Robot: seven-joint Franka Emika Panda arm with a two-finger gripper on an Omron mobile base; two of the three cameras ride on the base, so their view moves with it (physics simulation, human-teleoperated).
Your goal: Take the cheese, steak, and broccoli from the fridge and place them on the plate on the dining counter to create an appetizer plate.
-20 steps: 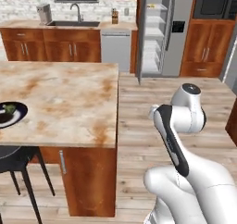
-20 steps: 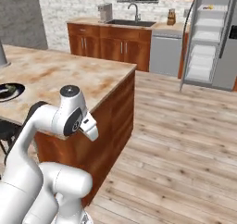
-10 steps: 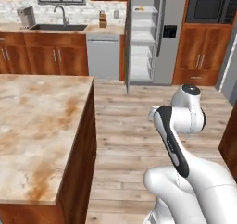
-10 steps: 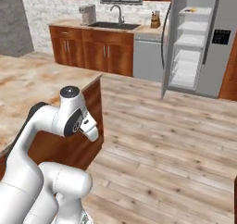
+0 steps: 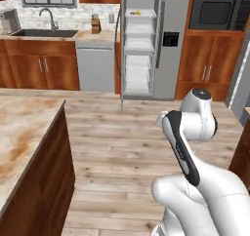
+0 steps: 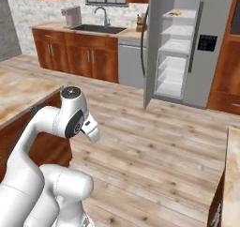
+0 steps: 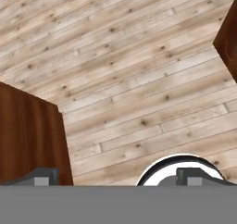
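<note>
Here the white arm sits folded over pale wood floor, facing the open fridge across the room.

Nearest, the claw (image 7: 115, 177) points down at the plank floor (image 7: 139, 89), its two dark tips set wide apart with nothing between them. To the arm's left lies a corner of the beige marble table with rusty-brown veins on a wooden base (image 5: 19, 137). Farther off, the tall grey steel-coloured fridge with white interior and clear shelves (image 5: 141, 40) stands with its door swung open, and a small yellow item (image 5: 137, 11), too small to identify, rests on its top shelf. Beside the fridge come the grey dishwasher panel (image 5: 95, 68), then the sink counter with its curved tap (image 5: 49, 18) along the back wall, and on the other side a black microwave (image 5: 217, 11) set in wooden cabinets.
</note>
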